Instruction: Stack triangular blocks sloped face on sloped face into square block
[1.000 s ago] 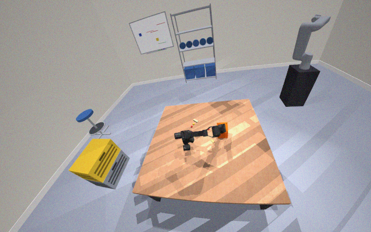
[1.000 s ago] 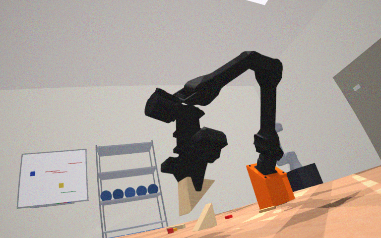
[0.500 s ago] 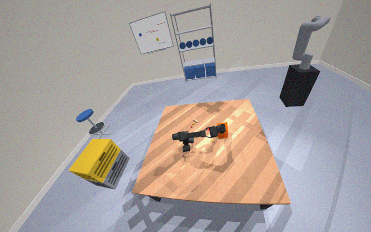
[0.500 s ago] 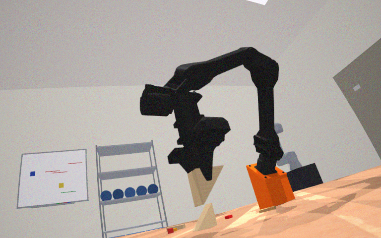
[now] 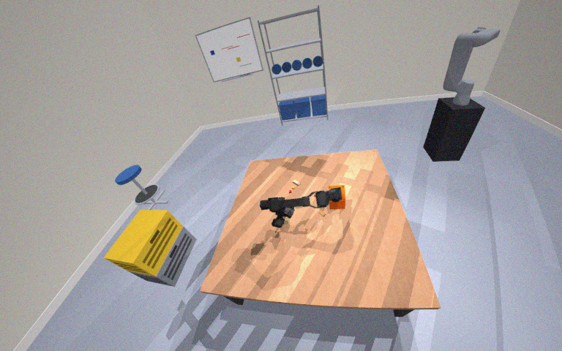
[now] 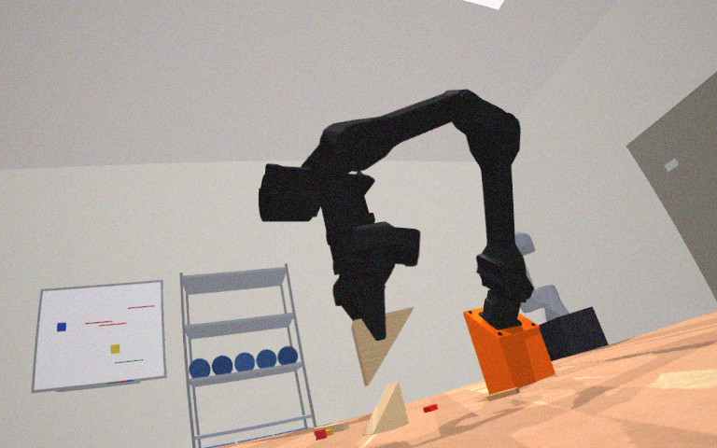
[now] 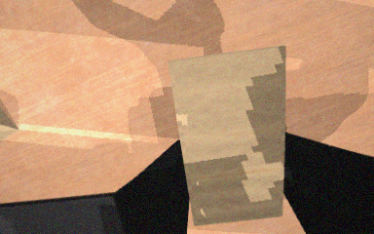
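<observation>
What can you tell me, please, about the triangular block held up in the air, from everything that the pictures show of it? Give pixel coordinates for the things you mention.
The held triangular block point(image 6: 397, 329) point(image 7: 218, 107) is a pale tan wedge with straight grain lines, apparently wood. Its triangular side shows in the exterior view, with a narrow point downward and a sloped face running up from it; the wrist view shows a roughly rectangular face, patched with light and shadow. The tool point(image 6: 380, 337) point(image 7: 224, 142) is shut on it, fingers on opposite sides. It hangs above the table, apart from the lower wedge.

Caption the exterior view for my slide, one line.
Gripper holding one triangular block point-down above the other, which stands on the table.
</observation>
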`<state>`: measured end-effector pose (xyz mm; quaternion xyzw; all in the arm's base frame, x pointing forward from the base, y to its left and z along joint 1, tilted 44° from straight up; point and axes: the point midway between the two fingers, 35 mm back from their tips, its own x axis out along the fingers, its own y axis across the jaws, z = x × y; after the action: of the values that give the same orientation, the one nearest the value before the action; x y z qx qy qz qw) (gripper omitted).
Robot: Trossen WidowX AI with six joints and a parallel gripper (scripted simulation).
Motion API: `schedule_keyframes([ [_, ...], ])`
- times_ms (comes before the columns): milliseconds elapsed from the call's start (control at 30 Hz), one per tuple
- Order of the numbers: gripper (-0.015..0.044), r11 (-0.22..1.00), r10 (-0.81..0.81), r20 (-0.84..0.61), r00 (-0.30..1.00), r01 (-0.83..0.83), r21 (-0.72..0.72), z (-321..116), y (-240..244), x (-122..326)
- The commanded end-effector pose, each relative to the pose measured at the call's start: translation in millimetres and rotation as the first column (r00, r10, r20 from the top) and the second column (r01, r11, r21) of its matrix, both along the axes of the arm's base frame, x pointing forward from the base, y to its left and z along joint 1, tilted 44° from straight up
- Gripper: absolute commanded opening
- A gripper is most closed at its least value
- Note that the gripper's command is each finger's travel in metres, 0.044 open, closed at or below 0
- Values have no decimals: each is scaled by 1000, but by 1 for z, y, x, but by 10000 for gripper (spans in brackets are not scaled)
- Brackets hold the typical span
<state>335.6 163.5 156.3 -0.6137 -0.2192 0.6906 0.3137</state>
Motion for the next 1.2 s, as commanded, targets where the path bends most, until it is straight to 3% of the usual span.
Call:
schedule_keyframes([
  [0,0,995,-99,-92,991,97,-19,-3,-6,3],
  [533,0,879,-471,-428,771,448,-160,-14,-23,10],
  [1167,0,588,-739,-637,220,670,-452,-26,-43,16],
])
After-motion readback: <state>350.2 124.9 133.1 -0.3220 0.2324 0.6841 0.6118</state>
